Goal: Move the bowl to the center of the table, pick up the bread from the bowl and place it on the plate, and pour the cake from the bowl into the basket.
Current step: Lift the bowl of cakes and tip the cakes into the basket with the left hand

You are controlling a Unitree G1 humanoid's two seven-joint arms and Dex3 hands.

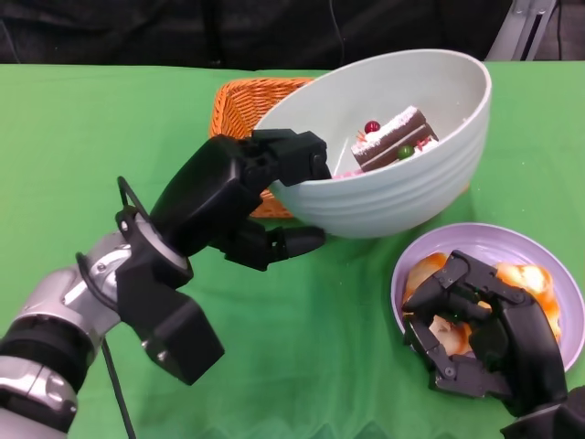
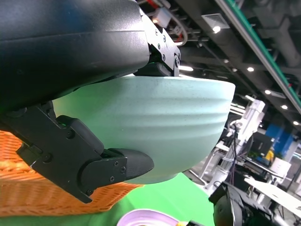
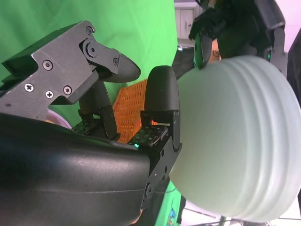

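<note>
Head view shows the green-covered bench (image 1: 110, 119) with the pale bowl (image 1: 402, 197) lifted clear of it and tipped, its open mouth turned toward the camera, while its body hangs partly over the orange woven basket (image 1: 239, 102) behind. The left hand (image 1: 239, 197) grasps the bowl at its near rim, some fingers hooked over the edge and others pressed under the ribbed outer wall; the left wrist view confirms a fingertip (image 2: 131, 165) bearing on the underside.

The bowl looks rigid and glazed, probably ceramic or hard plastic, so I judge it fairly heavy for a one-sided rim grasp and smooth enough to slide or twist if the pinch loosens. A hold across the rim, with support below as now, seems the safest place; the ribs give the lower fingers some purchase.

To the right, the lilac plate (image 1: 539, 251) rests on the bench with the bread (image 1: 526, 279) lying on it. The right hand (image 1: 480, 334) sits over the plate's near side, fingers curled loosely above the bread; whether it is touching the bread I cannot tell.

Inside the bowl, the cake (image 1: 398, 137) slice leans against the far inner wall. It looks soft, frosted and topped with small berries, so it should slide out rather than roll, and would smear if tipped abruptly.
</note>
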